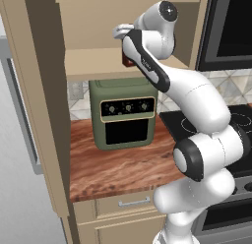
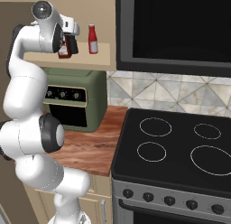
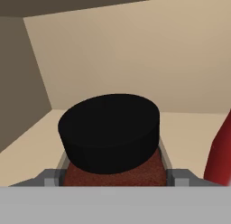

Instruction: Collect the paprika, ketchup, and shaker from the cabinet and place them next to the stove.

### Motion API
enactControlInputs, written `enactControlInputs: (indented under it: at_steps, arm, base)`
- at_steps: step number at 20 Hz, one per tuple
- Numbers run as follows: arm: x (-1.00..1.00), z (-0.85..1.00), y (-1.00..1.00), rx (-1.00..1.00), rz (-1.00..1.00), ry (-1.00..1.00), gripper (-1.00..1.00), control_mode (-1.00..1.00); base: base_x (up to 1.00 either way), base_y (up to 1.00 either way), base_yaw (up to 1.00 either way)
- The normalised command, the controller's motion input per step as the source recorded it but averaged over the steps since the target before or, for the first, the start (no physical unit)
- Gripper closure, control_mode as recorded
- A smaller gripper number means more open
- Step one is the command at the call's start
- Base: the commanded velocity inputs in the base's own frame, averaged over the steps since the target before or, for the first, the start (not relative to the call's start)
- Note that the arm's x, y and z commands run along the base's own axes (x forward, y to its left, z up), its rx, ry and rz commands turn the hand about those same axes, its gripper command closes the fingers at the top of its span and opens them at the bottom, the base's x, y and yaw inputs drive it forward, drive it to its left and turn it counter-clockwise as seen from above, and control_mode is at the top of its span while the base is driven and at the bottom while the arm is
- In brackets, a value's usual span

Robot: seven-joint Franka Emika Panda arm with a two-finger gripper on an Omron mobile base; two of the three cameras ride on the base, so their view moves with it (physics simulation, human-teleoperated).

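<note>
The paprika (image 3: 110, 128), a dark reddish jar with a black cap, stands on the cabinet shelf (image 1: 93, 61). My gripper (image 3: 115, 177) has its fingers (image 3: 50, 176) pressed against both sides of the jar's body. From the right base view, the hand (image 2: 65, 43) covers most of the paprika (image 2: 63, 51). The ketchup (image 2: 93, 39), a slim red bottle, stands upright just to the right of it and shows at the hand view's right edge (image 3: 221, 151). The stove (image 2: 176, 146) lies below to the right. The shaker is out of view.
An olive-green toaster oven (image 1: 125, 115) sits on the wooden counter (image 1: 118, 164) directly under the cabinet shelf. A dark appliance (image 2: 176, 24) hangs above the stove. The cabinet's side wall (image 3: 20, 83) stands close on the left of the jar.
</note>
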Motion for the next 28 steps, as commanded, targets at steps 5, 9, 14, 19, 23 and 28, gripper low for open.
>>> enactControlInputs:
  at_steps: [5,9,14,19,23,28]
  arm:
    - [0.01,0.0,0.0,0.0,0.0,0.0,1.0,-1.0]
    - [0.0,0.0,0.0,0.0,0.0,0.0,1.0,-1.0]
    - [-0.09,0.0,-0.01,0.0,0.0,0.0,1.0,-1.0]
    - [-0.23,0.0,0.0,0.0,-0.01,-0.01,1.0,-1.0]
    - [-0.39,0.0,-0.05,0.0,-0.01,-0.01,1.0,-1.0]
    - [-0.59,-0.02,-0.2,0.04,-0.02,-0.01,1.0,-1.0]
  base:
    - [0.0,0.0,0.0]
    - [0.0,0.0,0.0]
    - [0.0,0.0,0.0]
    - [0.0,0.0,0.0]
    - [0.0,0.0,0.0]
    - [0.0,0.0,0.0]
